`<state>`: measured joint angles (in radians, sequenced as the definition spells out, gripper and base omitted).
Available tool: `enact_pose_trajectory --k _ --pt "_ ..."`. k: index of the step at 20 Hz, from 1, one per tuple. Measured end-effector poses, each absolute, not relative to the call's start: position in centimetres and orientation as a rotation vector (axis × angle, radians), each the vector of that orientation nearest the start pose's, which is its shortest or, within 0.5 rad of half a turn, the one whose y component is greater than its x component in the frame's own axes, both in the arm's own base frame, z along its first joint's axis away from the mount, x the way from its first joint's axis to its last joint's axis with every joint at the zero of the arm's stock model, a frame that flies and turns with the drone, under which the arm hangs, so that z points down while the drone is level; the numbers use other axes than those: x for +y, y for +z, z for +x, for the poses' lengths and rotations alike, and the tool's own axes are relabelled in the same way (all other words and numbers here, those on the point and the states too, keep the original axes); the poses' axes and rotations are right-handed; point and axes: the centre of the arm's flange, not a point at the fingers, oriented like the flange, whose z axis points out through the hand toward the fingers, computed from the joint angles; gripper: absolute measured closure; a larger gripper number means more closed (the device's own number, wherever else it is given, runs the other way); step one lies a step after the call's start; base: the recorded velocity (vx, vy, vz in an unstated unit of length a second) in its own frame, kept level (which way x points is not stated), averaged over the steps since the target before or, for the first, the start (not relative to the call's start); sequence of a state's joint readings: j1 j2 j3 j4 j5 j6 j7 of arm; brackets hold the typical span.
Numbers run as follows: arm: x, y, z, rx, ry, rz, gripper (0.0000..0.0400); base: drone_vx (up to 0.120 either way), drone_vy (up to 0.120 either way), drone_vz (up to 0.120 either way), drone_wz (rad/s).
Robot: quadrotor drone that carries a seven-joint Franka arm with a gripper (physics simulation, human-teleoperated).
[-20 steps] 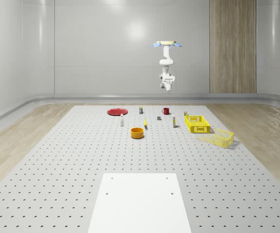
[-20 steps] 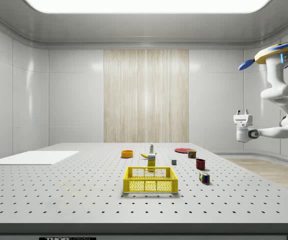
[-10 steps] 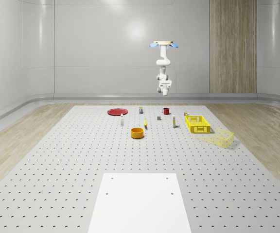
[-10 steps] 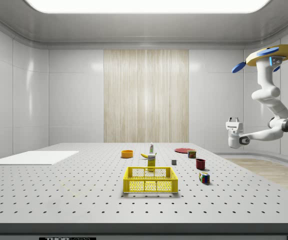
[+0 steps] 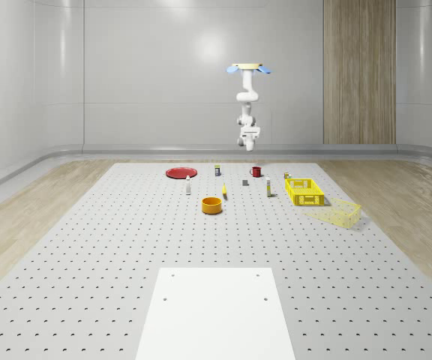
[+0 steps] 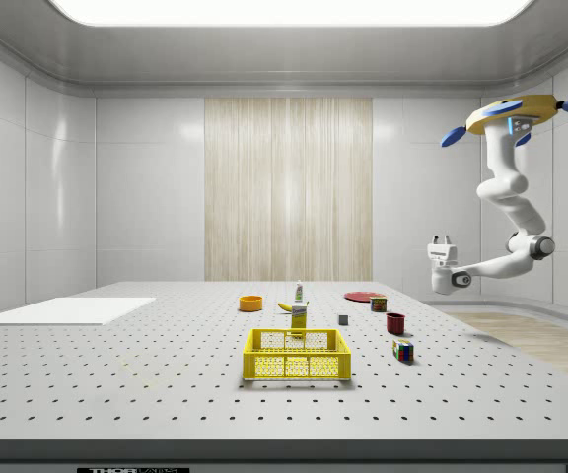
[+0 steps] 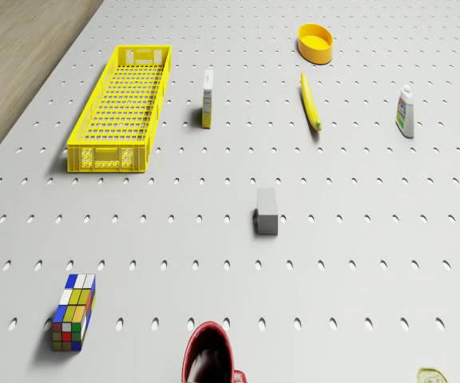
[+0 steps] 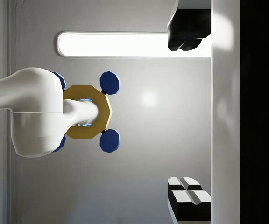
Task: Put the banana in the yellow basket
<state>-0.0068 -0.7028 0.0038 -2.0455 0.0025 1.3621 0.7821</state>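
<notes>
The banana (image 5: 224, 192) (image 7: 311, 101) lies flat on the perforated table, between an orange bowl and a small upright box. The yellow basket (image 5: 304, 191) (image 7: 122, 108) (image 6: 297, 355) stands apart from it, near the whole-scene view's right edge of the table. The drone (image 5: 248, 68) (image 6: 513, 113) hovers high over the far end of the table, near the red mug. My gripper (image 6: 443, 239) (image 5: 249, 135) (image 8: 185, 114) hangs in the air far above the objects. It points upward at the drone body (image 8: 85, 112), open, with nothing between its fingers.
On the table are an orange bowl (image 5: 211, 205) (image 7: 315, 41), a red plate (image 5: 180, 172), a red mug (image 7: 210, 355), a Rubik's cube (image 7: 74, 312), a grey block (image 7: 267, 211), a bottle (image 7: 406, 112) and a box (image 7: 207, 97). A tilted yellow mesh crate (image 5: 334, 211) lies beside the basket. A white sheet (image 5: 216, 311) covers the near end.
The drone with its arm has moved left in both fixed views, coming in over the table's far end. The gripper stays open and empty. The objects have not moved.
</notes>
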Motion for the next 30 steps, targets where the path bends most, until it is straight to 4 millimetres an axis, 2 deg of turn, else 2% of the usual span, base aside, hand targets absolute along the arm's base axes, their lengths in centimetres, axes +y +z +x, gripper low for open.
enact_pose_trajectory --k 30 --pt "0.24 69.13 30.21 1.204 -0.076 -2.907 0.0 0.12 -0.12 0.0 0.0"
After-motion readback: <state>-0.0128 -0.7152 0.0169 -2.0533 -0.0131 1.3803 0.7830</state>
